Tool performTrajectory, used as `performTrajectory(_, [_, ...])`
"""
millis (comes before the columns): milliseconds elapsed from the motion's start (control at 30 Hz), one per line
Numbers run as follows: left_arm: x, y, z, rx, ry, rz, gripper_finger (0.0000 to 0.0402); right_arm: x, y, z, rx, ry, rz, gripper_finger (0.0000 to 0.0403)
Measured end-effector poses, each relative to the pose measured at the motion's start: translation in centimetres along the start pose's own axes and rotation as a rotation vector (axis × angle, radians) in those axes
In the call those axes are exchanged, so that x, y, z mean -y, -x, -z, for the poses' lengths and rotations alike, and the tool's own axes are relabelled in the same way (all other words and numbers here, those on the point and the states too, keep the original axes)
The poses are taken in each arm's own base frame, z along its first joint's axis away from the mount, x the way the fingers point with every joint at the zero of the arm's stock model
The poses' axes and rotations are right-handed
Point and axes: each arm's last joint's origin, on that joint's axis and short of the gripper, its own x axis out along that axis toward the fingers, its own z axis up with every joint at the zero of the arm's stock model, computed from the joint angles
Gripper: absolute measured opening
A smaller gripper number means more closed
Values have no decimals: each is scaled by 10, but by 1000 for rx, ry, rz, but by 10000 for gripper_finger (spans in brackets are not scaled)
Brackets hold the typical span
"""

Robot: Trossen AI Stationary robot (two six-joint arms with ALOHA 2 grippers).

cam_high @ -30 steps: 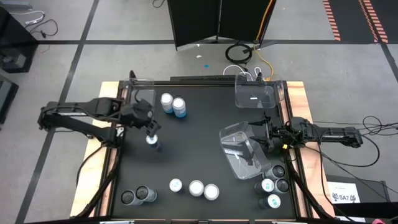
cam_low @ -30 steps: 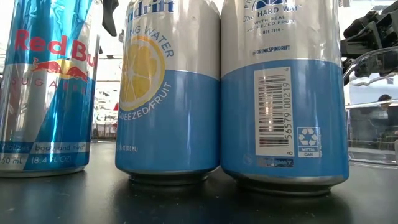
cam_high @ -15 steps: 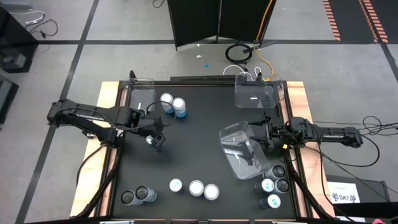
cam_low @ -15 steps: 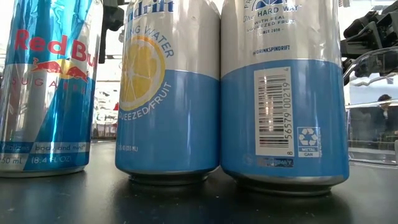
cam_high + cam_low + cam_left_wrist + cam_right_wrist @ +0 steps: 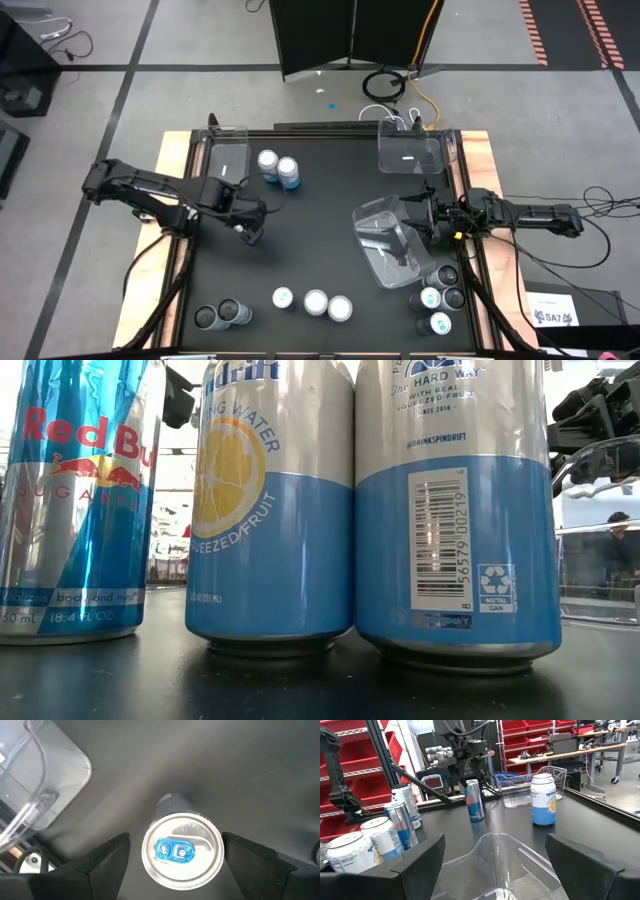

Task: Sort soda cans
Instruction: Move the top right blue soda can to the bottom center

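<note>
Jaws spread: left gripper [image 5: 172, 857] straddles upright can [image 5: 182, 851], arm low; right gripper [image 5: 492, 857] at bin [image 5: 502, 865].

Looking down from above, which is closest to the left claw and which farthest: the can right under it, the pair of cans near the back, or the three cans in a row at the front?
From the left gripper:
1. The slim can, directly beneath its open fingers.
2. The pair of cans, toward the table's back.
3. The row of three cans, near the front edge.
</note>
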Motion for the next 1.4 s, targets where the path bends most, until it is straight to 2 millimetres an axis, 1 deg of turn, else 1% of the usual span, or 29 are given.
performTrajectory(700, [12,-13,-1,-44,-24,-21,321,0,0,0,0,0,0,338])
performTrajectory(800, [12,-13,-1,-44,-23,-22,309,0,0,0,0,0,0,338])
performTrajectory(1033, [12,-13,-1,-43,-23,-21,254,0,0,0,0,0,0,338])
performTrajectory(1267, [14,-13,-3,-20,-13,2,253,0,0,0,0,0,0,338])
performTrajectory(1400, [21,-4,-9,24,4,65,254,0,0,0,0,0,0,338])
